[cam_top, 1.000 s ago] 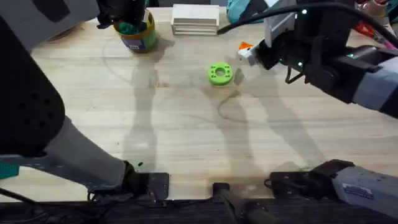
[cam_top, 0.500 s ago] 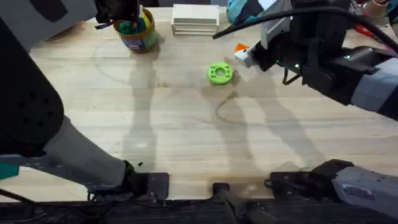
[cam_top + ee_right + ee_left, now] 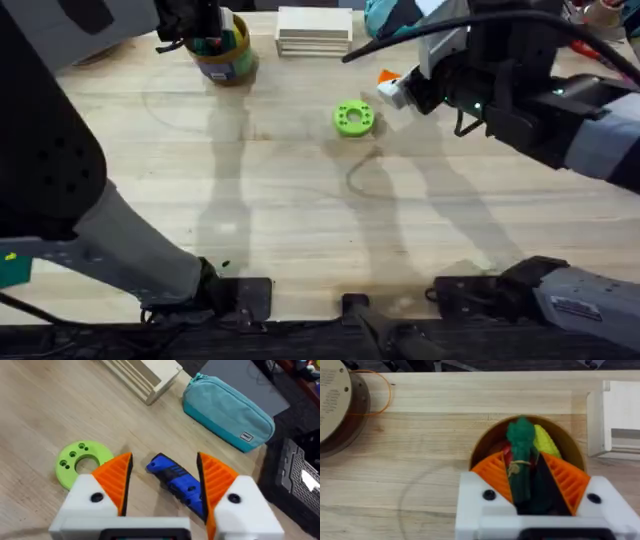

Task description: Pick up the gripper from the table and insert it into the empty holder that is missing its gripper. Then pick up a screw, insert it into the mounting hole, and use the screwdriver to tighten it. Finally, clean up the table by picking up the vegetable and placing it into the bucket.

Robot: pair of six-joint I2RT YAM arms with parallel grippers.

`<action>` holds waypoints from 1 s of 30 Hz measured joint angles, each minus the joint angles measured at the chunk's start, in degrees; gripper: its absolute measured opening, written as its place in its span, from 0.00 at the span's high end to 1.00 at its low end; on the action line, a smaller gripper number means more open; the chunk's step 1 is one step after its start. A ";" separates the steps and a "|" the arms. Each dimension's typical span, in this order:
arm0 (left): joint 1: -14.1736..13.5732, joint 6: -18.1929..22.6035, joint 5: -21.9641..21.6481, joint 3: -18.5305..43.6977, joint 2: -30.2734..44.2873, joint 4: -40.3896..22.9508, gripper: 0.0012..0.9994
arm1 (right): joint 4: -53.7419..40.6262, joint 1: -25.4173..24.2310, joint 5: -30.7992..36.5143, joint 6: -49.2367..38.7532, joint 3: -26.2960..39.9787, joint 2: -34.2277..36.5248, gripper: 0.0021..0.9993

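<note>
Orange-padded left gripper (image 3: pixel 532 487) is hanging over the bucket (image 3: pixel 572 442), clamping the green vegetable (image 3: pixel 521 460) above it. Right gripper (image 3: pixel 165 482) is hovering with fingers spread around the screwdriver (image 3: pixel 175 480).

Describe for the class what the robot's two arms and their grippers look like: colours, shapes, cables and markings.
Each gripper, the left gripper and the right gripper, has a blocky white body with two dark round screw holes and two orange wedge fingers with ribbed inner faces. The arms are black and grey. A black cable loops over the right arm, which shows small green lights.
</note>
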 joint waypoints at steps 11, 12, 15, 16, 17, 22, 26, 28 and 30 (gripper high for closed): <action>-0.02 0.01 0.09 0.00 -7.16 -6.08 0.01 | -12.52 0.00 -0.01 5.37 4.32 0.00 0.29; -0.02 0.56 0.19 0.00 -8.94 -7.96 0.01 | -16.02 0.00 0.00 6.02 6.07 0.00 0.29; -0.02 3.29 0.20 0.00 -15.25 -15.91 0.01 | -26.52 0.00 -0.01 8.07 12.71 0.00 0.29; -0.02 4.16 0.22 0.00 -16.98 -18.47 0.01 | -29.35 0.00 -0.02 8.61 14.85 -0.07 0.29; -0.02 5.33 0.22 0.00 -19.19 -21.96 0.01 | -32.07 0.00 -0.02 8.97 17.05 -0.25 0.29; -0.02 10.48 1.33 0.00 -27.54 -37.96 0.01 | -40.22 0.00 -0.02 10.18 23.92 -4.17 0.29; -0.02 14.69 3.98 0.00 -32.05 -47.58 0.01 | -42.08 0.00 -0.02 11.02 25.03 -9.09 0.29; -0.06 16.01 4.88 0.00 -33.71 -50.75 0.01 | -42.18 0.00 -0.02 12.59 25.03 -10.78 0.29; -0.13 16.83 5.32 0.00 -35.21 -53.09 0.01 | -42.30 0.00 -0.02 14.88 25.03 -11.99 0.29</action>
